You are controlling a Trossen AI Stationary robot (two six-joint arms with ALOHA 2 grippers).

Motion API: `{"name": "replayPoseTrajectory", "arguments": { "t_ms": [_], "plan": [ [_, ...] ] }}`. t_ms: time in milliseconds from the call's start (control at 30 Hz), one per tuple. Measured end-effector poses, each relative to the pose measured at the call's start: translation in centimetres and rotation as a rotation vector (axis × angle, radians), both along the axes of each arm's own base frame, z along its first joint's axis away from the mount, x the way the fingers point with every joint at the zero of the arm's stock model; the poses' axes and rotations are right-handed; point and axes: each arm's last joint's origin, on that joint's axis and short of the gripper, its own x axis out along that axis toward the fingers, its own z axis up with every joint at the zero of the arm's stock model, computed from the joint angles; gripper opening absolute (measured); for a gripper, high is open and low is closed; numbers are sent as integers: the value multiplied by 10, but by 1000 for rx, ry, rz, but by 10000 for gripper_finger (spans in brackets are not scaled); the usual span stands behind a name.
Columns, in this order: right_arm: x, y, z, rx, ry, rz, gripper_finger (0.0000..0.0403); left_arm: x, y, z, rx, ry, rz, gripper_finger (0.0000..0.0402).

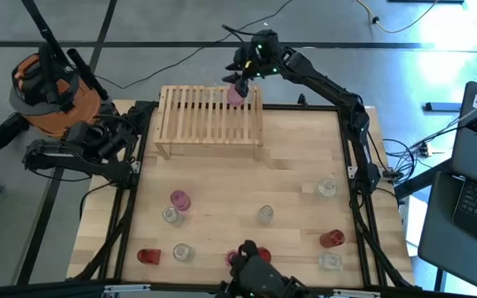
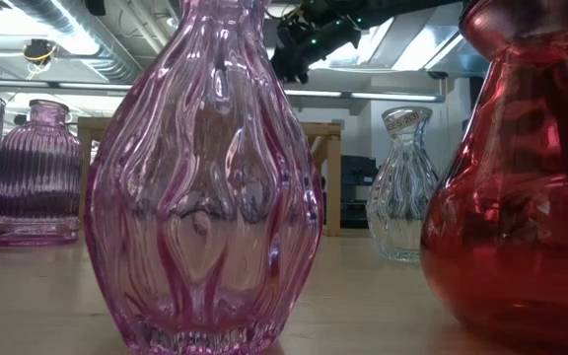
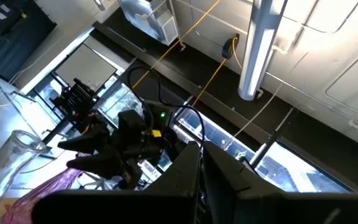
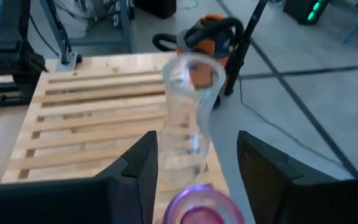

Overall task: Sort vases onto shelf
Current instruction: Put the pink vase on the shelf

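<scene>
Hanging over the far right corner of the light slatted wooden shelf (image 1: 209,116), with the right tool (image 4: 194,138) opened on both sides of the small pink glass vase (image 4: 197,208) set there and seemingly not pressing it. Could knock this vase, or the slim clear glass vase (image 4: 188,124) just beside it, over the near shelf edge if lifted crookedly or swung sideways. Little room between the two vases, so better to rise straight up before turning back over the open worktop (image 1: 247,178), with more vases waiting there and the left tool (image 3: 199,155) closed, parked at the left worktop edge.
</scene>
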Motion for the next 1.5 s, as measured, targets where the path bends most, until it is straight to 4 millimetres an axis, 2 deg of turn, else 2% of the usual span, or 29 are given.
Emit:
{"name": "replayPoseTrajectory", "arguments": {
  "t_ms": [167,267,367,467,567,700,800,933,1133,1500],
  "plan": [
    [0,0,5,-19,-36,9,178,0,-1,0,10,-2,-21,15],
    [-4,5,23,-53,-86,55,183,0,-1,0,16,-3,-30,15],
    [-16,17,50,-134,-124,97,179,1,-1,0,18,-3,-34,15],
    [-30,35,71,-232,-108,57,163,1,-1,0,18,-3,-34,15],
    [-44,49,77,-275,5,9,142,1,-1,0,22,-3,-42,15],
    [-53,56,61,-206,212,-19,127,1,-2,0,34,0,-62,15],
    [-49,58,46,-175,319,-14,125,2,-2,-1,34,17,-63,15],
    [-37,57,33,-148,343,-43,124,2,-2,-1,34,22,-63,15],
    [-28,48,6,-62,460,-155,124,2,-2,-1,22,13,-72,15],
    [-2,43,-36,28,546,-137,124,2,-2,-2,20,10,-79,15]
  ]
}}
